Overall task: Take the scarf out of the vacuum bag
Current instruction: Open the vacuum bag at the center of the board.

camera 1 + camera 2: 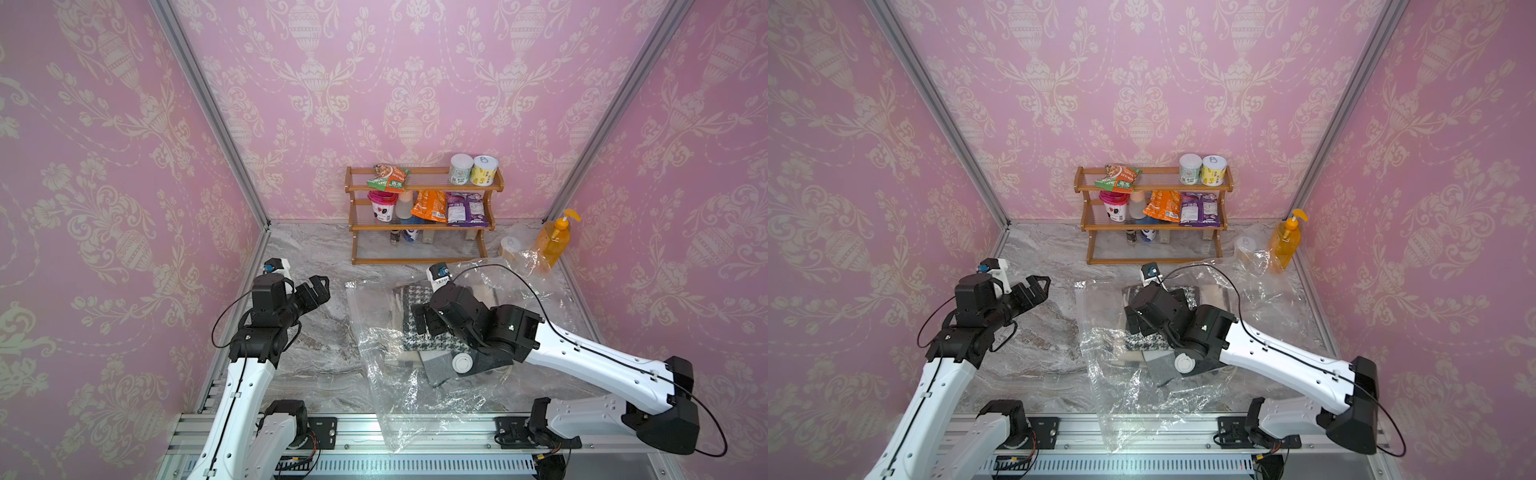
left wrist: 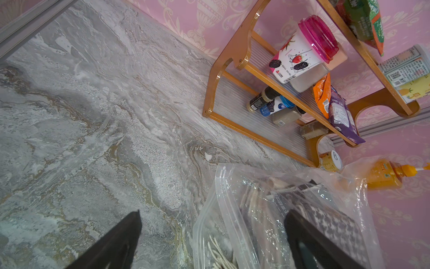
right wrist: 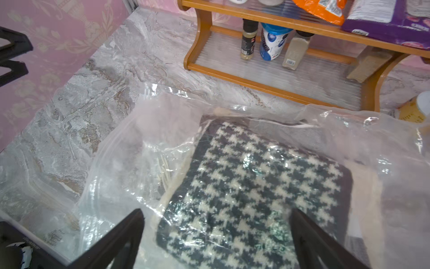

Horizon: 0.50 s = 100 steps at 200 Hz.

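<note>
The vacuum bag (image 1: 376,370) (image 1: 1115,386), clear and crinkly, lies on the marble top with its white valve cap (image 1: 462,363) (image 1: 1184,363) facing up. Inside it lies the folded black-and-white houndstooth scarf (image 1: 415,343) (image 3: 256,181) (image 2: 339,223), under the plastic. My right gripper (image 1: 426,320) (image 1: 1138,322) (image 3: 216,210) hovers open high above the scarf's patch of the bag, holding nothing. My left gripper (image 1: 318,291) (image 1: 1034,289) (image 2: 213,213) is open too, beside the bag's left zip edge and apart from it.
A wooden rack (image 1: 419,226) with snack packs, cups and cans stands at the back wall. An orange pump bottle (image 1: 555,241) and a small can (image 1: 510,247) sit at the back right, by the bag's far corner. The bag's near end overhangs the front rail (image 1: 353,432).
</note>
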Available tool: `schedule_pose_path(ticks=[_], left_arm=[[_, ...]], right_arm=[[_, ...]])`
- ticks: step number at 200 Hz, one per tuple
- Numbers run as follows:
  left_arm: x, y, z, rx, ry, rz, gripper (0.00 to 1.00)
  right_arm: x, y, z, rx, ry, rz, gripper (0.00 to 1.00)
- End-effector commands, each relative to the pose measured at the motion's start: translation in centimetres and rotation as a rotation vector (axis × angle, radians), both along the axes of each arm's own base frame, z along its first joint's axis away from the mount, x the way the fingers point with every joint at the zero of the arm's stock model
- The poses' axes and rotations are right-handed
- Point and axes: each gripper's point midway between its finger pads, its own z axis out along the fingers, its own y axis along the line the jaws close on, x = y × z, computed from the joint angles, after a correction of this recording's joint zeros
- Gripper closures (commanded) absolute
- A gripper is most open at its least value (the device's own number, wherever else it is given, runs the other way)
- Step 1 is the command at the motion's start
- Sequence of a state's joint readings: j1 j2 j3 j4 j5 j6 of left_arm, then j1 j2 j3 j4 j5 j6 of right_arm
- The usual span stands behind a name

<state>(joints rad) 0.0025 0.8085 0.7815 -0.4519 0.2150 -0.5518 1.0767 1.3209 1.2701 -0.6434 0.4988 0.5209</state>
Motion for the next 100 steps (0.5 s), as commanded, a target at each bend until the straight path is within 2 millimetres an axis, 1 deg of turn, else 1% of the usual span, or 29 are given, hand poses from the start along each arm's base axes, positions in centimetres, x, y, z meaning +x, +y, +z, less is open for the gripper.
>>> schedule_pose_path(ticks=[1,16,24,25,28,38,64,78,94,98,100], left_arm=[[-1.1,0.6,-1.7,0.032,0.057,0.027,0.01],[-1.2,0.3,-2.8,0.018,0.091,0.016,0.01],[-1.2,0.1,-2.9,0.004,0.093,0.011,0.01],[-1.3,0.1,-3.6,0.003,0.109,0.011,0.01],[-1.5,0.1,-4.4,-0.002,0.127,0.01,0.01],[-1.6,0.0,-5.4,-0.012,0.15,0.012,0.01],[-1.9,-0.1,-7.9,-0.029,0.205,0.019,0.01],[-1.7,-0.3,-9.1,-0.051,0.221,0.016,0.01],[-1.3,-0.2,-10.3,-0.071,0.236,0.036,0.01],[-1.3,-0.1,-10.6,-0.076,0.239,0.043,0.01],[-1.2,-0.1,-10.7,-0.079,0.239,0.045,0.01]], right_arm=[[-0.4,1.2,-1.0,-0.051,0.063,-0.02,0.0],[-0.8,2.6,-1.9,-0.097,0.093,0.002,0.0],[-1.0,3.4,-2.3,-0.106,0.104,0.019,0.0],[-1.1,3.5,-2.3,-0.106,0.104,0.021,0.0],[-1.2,3.8,-2.4,-0.096,0.114,0.014,0.0],[-1.6,4.7,-2.7,-0.096,0.122,0.026,0.0],[-3.4,7.3,-2.4,-0.149,0.1,0.069,0.0],[-4.4,8.2,-2.1,-0.216,0.064,0.074,0.0],[-5.6,9.6,-1.9,-0.285,0.018,0.085,0.0],[-5.7,9.8,-1.6,-0.291,0.0,0.072,0.0],[-5.8,9.9,-1.7,-0.304,-0.005,0.069,0.0]])
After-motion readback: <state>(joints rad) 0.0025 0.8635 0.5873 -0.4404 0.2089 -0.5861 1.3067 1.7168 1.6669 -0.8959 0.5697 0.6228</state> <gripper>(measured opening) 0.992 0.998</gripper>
